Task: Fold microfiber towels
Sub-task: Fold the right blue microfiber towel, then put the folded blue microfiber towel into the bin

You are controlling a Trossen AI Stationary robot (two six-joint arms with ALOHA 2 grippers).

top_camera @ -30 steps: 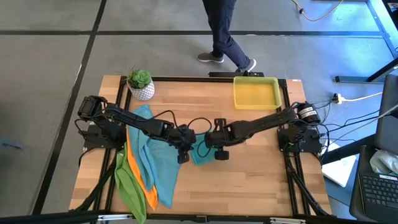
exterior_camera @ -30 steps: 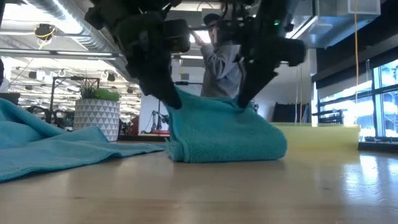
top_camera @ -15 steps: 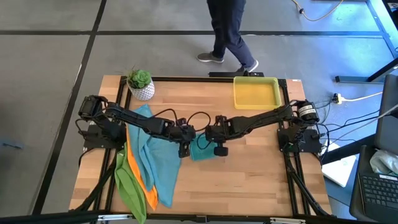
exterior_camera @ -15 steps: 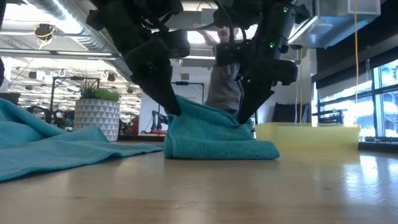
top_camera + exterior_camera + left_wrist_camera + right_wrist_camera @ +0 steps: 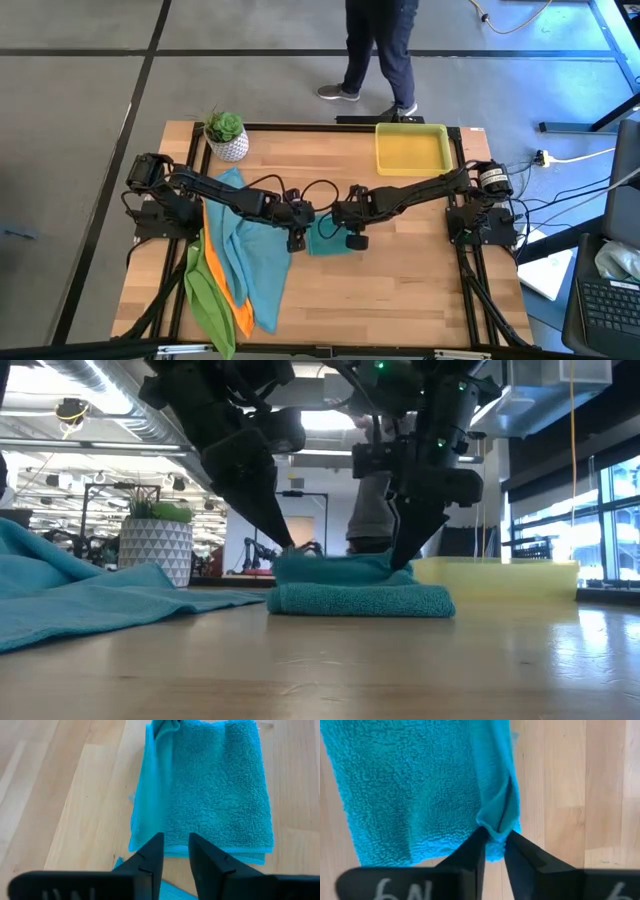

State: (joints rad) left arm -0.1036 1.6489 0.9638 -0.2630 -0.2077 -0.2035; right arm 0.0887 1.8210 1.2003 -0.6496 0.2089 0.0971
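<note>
Wooden table (image 5: 400, 280), near to far: folded teal towel (image 5: 360, 598) lies flat mid-table. Left gripper (image 5: 175, 851) parted, empty, over its left edge; right gripper (image 5: 493, 839) pinches bunched right-edge fold, likely mid-release. Unfolded towels (image 5: 235, 280) left; yellow tray (image 5: 411, 150) far right.

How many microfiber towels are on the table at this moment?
4 visible: a folded teal towel at the table's centre between both grippers, and a teal towel, an orange towel and a lime green towel overlapping in the pile on the left side. That pile may hide more.
</note>
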